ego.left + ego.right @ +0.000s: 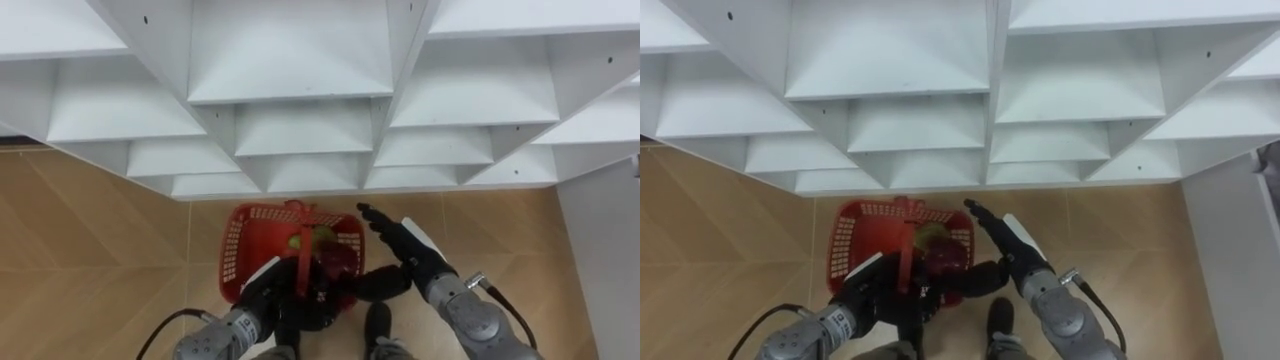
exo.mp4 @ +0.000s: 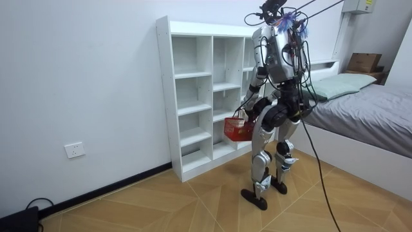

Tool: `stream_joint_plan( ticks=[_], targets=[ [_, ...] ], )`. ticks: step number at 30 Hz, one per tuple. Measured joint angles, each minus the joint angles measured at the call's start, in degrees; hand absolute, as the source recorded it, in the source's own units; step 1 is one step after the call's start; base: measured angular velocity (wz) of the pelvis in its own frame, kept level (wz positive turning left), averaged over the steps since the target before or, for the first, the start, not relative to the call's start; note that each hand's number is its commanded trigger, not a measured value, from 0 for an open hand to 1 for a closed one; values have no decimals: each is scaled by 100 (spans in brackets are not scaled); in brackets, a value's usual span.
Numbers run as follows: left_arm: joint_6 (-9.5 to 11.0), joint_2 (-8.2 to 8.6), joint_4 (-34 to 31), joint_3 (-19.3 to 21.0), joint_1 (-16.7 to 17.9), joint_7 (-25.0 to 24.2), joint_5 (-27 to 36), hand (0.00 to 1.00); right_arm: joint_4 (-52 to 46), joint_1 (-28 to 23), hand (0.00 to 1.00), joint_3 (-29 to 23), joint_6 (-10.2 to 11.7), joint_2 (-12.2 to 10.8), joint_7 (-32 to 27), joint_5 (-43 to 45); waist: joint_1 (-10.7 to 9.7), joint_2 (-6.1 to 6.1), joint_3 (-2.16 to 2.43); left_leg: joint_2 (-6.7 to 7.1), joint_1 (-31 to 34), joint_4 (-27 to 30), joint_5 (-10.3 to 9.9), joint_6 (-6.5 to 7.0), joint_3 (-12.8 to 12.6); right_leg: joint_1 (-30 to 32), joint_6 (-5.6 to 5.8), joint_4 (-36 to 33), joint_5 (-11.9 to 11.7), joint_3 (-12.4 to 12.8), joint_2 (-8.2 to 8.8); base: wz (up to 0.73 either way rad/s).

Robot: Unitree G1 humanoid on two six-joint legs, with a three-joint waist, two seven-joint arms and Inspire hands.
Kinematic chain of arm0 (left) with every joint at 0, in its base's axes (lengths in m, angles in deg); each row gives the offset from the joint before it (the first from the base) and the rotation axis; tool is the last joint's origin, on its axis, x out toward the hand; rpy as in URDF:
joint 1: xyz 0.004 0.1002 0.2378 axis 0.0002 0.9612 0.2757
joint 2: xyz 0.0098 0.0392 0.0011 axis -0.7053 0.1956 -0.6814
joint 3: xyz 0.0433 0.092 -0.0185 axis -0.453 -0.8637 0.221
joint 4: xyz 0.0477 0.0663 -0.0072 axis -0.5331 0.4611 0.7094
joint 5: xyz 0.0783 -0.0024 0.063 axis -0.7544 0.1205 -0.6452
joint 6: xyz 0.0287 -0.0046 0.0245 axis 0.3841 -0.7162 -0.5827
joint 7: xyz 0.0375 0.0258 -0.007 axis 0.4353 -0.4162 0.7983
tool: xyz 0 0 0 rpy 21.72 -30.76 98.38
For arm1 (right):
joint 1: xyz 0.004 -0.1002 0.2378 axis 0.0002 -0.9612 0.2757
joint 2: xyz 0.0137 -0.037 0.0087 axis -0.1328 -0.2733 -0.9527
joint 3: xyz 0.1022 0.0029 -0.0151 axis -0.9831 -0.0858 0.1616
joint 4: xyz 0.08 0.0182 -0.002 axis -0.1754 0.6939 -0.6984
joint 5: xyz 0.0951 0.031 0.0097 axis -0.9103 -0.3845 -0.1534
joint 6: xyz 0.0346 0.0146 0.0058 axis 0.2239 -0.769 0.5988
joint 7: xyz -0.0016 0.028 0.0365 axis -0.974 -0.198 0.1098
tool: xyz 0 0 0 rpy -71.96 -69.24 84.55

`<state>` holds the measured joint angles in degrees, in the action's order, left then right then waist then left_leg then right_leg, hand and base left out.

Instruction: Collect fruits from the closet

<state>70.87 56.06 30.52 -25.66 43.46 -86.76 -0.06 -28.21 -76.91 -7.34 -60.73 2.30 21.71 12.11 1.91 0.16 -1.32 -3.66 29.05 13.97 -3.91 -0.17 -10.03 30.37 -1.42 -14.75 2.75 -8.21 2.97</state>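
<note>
A red plastic basket hangs in front of me, off the floor, below the white closet shelves. My left hand is curled round its handle near the low end. A green fruit and a dark red fruit lie inside. My right hand is open, fingers straight, over the basket's right rim, pointing toward the shelves. In the room view I stand upright facing the closet, with the basket at hip height.
The closet compartments I see hold nothing. A bed stands behind me at the room view's right, with a cardboard box on its headboard shelf. A white wall panel lies to my right, with wooden floor around.
</note>
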Motion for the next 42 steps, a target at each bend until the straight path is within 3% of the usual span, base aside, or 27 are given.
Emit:
stream_joint_plan(
  ticks=[3,6,9,12,17,25,29,36,42],
  targets=[
    [1,-55,0,-17,11,4,-6,100,39,-33,0,-1,3,-2,4,-50,-8,1,-3,0,-85,-20,-1,0,-5,-84,1,14,1,9,3,0],
    [21,-78,20,-10,-3,3,-8,100,303,9,0,-6,7,-4,36,-117,-15,11,-40,1,-242,-54,-6,-6,-6,-240,3,48,2,7,-9,0],
    [152,-85,277,-5,-35,41,-17,100,662,-14,0,36,1,-13,41,-184,-12,14,-51,-3,-393,-76,-17,-12,-5,-411,8,95,7,-60,-9,0],
    [171,-223,437,17,42,157,-358,100,886,-101,0,28,5,22,44,-254,-22,14,-51,0,-417,-81,-17,-12,7,-450,9,119,7,-75,-13,0],
    [186,-316,837,445,320,221,-906,100,1251,-358,0,-54,27,88,5,-632,-11,20,-46,4,-766,-175,-49,-22,13,-827,29,242,27,-130,-20,2],
    [245,-319,1337,866,605,488,-909,100,1958,-721,0,-625,97,111,-152,-989,-63,33,0,68,-1425,-367,-78,-26,148,-1563,89,433,114,-263,3,10],
    [252,-293,1574,998,780,589,-909,100,2319,-839,0,-846,104,94,-195,-1060,-87,46,94,72,-1710,-435,-108,-37,155,-1859,102,506,145,-292,-6,1],
    [283,-192,2274,1646,906,594,-888,100,2630,-1187,0,-1265,97,69,-253,-1092,-146,-2,114,106,-2289,-486,-209,-61,231,-2391,146,512,313,-190,-13,3],
    [283,17,2569,2167,955,506,-874,100,2982,-1203,0,-1680,65,-32,-272,-1105,-146,-80,124,116,-2537,-545,-230,-69,221,-2631,169,508,375,-210,-14,-1]
  ],
)
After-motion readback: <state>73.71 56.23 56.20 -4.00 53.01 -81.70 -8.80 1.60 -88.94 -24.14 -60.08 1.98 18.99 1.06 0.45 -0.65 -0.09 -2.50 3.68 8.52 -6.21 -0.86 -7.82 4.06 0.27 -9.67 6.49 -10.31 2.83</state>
